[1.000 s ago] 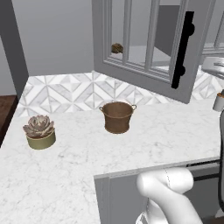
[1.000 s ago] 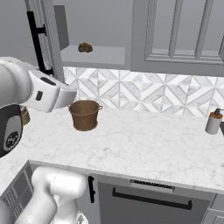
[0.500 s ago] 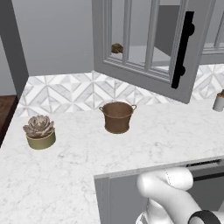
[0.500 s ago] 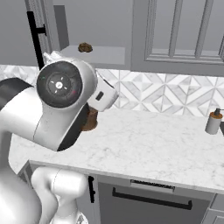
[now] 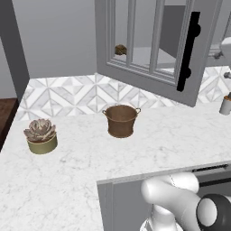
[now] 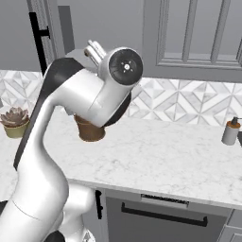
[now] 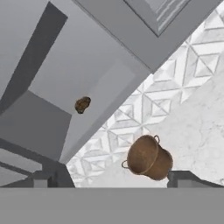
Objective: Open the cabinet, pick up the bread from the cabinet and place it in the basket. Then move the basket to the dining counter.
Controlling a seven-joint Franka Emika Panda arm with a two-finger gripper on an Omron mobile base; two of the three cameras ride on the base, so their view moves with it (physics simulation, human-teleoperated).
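A pinkish succulent (image 5: 40,129) in a squat olive pot sits at the left of the marble counter (image 5: 81,167), whose top looks smooth and hard. Right of it stands the basket (image 5: 120,121), a round brown woven bucket with two small loop handles at the rim; it looks stiff and light, and the rim or a loop seems the likeliest hold for carrying it later. Above, the cabinet (image 5: 149,43) is open, its glass-paned, grey-barred door swung out with the long black handle (image 5: 188,52) at its free edge. The bread (image 5: 120,49) lies on the cabinet shelf, a small rounded brown lump with a rough crust, seen through the door panes from the left base and directly in the hand view (image 7: 82,104). It should be light and slightly yielding under the crust, not slippery; a gentle pinch across its narrow middle looks best, since a hard squeeze could crush it. The jaws (image 7: 113,179) stand wide and hold nothing, with only their dark tips showing, well apart from the bread. At far right a small soap bottle (image 6: 230,132) stands on the counter
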